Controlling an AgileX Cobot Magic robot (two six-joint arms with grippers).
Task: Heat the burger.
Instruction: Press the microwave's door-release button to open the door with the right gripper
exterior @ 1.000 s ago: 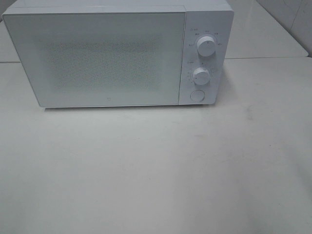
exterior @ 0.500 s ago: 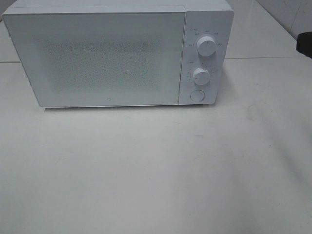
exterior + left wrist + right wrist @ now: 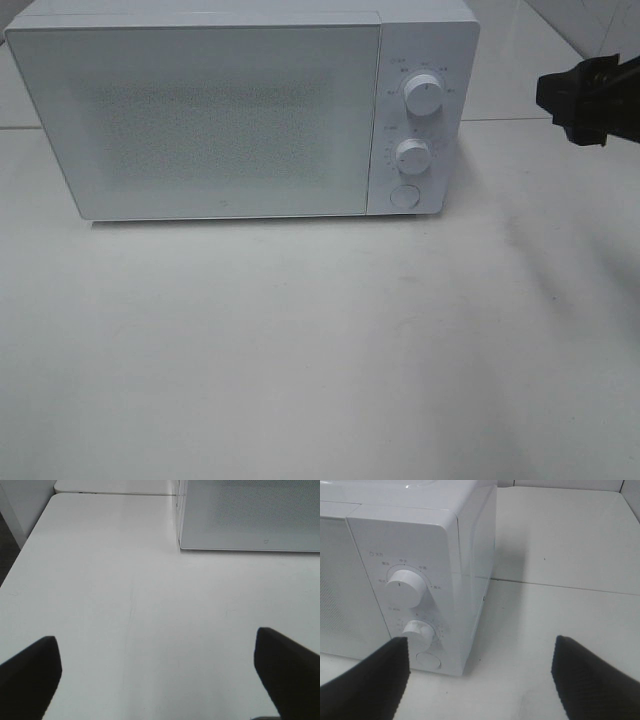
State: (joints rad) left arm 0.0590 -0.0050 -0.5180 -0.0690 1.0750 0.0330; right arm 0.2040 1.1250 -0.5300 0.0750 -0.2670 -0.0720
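A white microwave [image 3: 220, 120] stands at the back of the pale counter [image 3: 320, 350], its frosted door closed. Where the burger is cannot be told, since no view shows it. The right hand [image 3: 480, 641] hangs off the microwave's control side, near the two knobs [image 3: 424, 97] but apart from them, fingers spread and empty. The left hand [image 3: 155, 635] hovers low over bare counter before the door's corner, fingers wide apart, gripping nothing.

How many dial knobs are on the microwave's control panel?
2: upper knob on the microwave, right of its door; lower knob just beneath, above a round button. None appear hidden.
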